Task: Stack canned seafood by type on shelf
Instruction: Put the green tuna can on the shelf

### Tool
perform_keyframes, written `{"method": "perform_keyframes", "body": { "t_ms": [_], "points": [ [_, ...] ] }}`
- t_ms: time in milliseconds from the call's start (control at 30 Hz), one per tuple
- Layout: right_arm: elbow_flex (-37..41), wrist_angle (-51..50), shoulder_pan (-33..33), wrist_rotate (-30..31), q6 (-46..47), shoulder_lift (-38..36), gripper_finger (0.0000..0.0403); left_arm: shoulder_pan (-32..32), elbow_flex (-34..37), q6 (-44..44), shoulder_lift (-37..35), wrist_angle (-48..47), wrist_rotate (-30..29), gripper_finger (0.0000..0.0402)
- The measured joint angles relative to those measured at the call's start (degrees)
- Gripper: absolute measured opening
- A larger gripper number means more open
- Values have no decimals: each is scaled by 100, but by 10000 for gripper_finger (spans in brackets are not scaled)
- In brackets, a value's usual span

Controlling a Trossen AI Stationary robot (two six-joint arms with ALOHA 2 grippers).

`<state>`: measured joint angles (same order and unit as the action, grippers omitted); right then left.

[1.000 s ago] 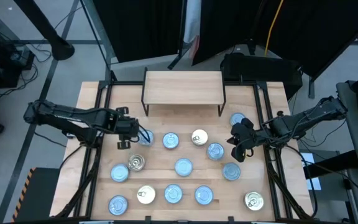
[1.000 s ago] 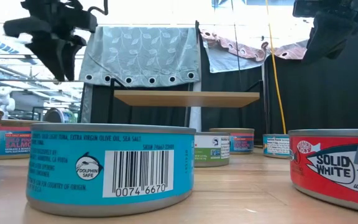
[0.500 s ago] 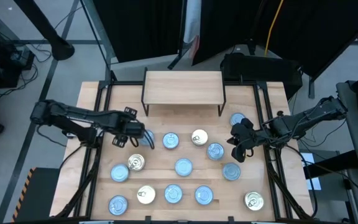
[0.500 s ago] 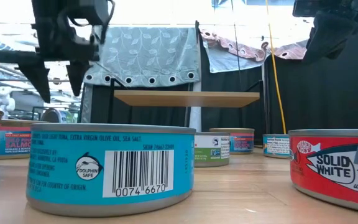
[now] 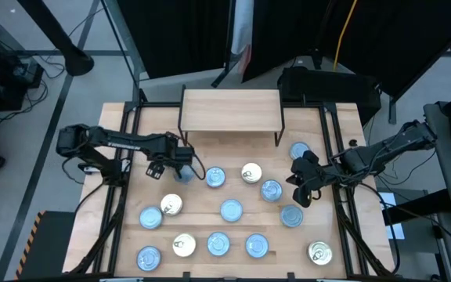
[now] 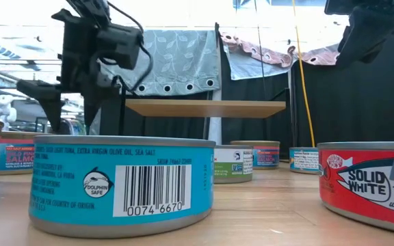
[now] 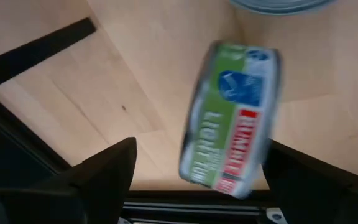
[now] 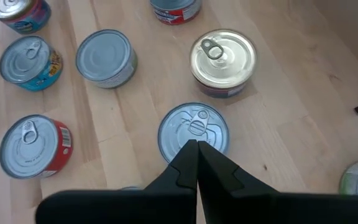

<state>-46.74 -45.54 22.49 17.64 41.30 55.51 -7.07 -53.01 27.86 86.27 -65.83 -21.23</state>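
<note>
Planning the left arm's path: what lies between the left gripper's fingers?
A green-sided tin sits between the open left gripper fingers, per the left wrist view.

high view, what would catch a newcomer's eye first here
First, the spread of round tins across the near half of the wooden table, most with blue lids, a few gold, while the small shelf at the far edge has nothing on top. Next, the left gripper, fingers open around a green-sided tin left of the shelf's front. The right gripper hangs shut over the tins on the right.
</note>
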Motion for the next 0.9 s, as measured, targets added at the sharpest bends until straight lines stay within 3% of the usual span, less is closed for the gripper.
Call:
{"method": "perform_keyframes", "body": {
  "t_ms": [200, 500, 633, 800, 900],
  "points": [
    [0, 35, 86, 3, 0, 0, 0, -269, 0, 116, 216, 41, 275, 300],
    [0, 108, 89, 64, -20, 0, 0, -82, -5, -62, 256, -11, 703, 138],
    [0, 304, 87, 471, -222, 2, 0, 127, -321, -920, 240, -612, 736, 138],
    [0, 1447, 84, 1338, -1580, 37, 0, 556, -1055, -2090, -90, -1621, 1236, 138],
    [0, 2933, 88, 1371, -3390, 223, 0, 842, -1618, -2258, -451, -1642, 1565, 138]
  ]
}}
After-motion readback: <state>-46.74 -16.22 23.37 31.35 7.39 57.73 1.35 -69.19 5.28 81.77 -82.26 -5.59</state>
